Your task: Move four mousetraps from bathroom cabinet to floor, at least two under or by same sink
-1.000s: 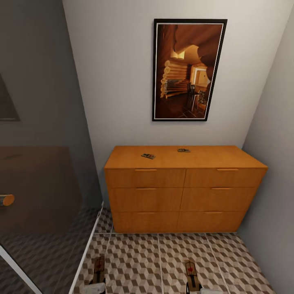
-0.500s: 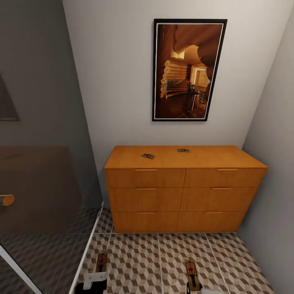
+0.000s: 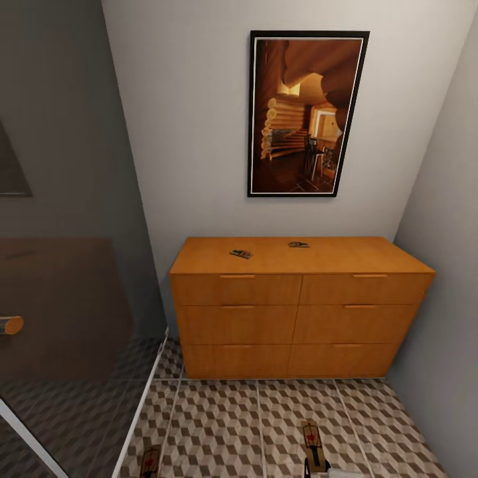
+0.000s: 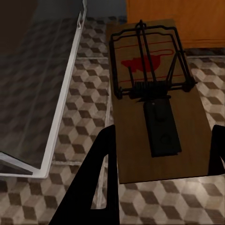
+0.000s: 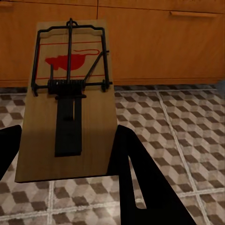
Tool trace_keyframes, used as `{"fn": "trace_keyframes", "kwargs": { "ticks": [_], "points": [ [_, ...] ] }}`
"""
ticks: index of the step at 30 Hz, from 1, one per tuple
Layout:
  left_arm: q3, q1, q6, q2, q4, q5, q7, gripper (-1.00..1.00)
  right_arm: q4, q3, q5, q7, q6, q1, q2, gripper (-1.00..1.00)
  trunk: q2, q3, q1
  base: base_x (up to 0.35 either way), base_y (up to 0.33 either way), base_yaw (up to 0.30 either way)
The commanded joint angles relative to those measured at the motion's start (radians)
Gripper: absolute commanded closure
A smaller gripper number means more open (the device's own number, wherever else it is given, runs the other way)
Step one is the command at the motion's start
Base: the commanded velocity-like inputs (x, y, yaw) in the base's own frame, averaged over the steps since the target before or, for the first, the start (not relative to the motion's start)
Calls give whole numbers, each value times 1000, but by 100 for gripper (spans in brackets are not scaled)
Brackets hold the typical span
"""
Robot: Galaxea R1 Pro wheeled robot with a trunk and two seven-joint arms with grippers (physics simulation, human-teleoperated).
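The orange-brown cabinet (image 3: 299, 309) stands against the back wall. Two mousetraps lie on its top, one at the left (image 3: 241, 253) and one further back (image 3: 298, 244). My left gripper (image 4: 164, 138) is shut on a third mousetrap (image 4: 152, 101), a wooden board with black wire and a red mouse print; it appears low over the bathroom floor (image 3: 259, 425) at the bottom edge (image 3: 150, 461). My right gripper (image 5: 68, 138) is shut on a fourth mousetrap (image 5: 70, 103), seen before the cabinet (image 3: 312, 446). The sink is out of view.
A glass shower partition (image 3: 66, 318) with a white bottom frame (image 3: 143, 405) runs along the left. A wall (image 3: 445, 299) closes the right side. A framed picture (image 3: 305, 113) hangs above the cabinet. Patterned tiles stretch between me and the drawers.
The left gripper with its mousetrap has dropped lower and toward me, almost leaving the head view's bottom edge. The right gripper and its mousetrap have stayed put.
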Motion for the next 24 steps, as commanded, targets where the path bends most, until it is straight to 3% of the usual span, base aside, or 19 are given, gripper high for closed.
{"fn": "trace_keyframes", "kwargs": {
  "ticks": [1,10,17,24],
  "points": [
    [-9,-1,-3,1,2,6,6,100,1,9,-13,1,-4,-1,0,100,-1,-1,0,0,0,0],
    [-10,-1,-6,-2,18,6,6,100,1,8,-13,1,-2,-1,0,100,-1,-1,0,-29,0,0],
    [-10,-1,-6,-3,22,6,6,100,1,8,-13,1,-2,-1,0,100,-1,-1,0,-298,0,0],
    [-10,-1,-5,-8,23,6,6,100,2,9,-11,3,-2,-1,-16,100,-1,-1,0,-336,0,0]
  ]
}}
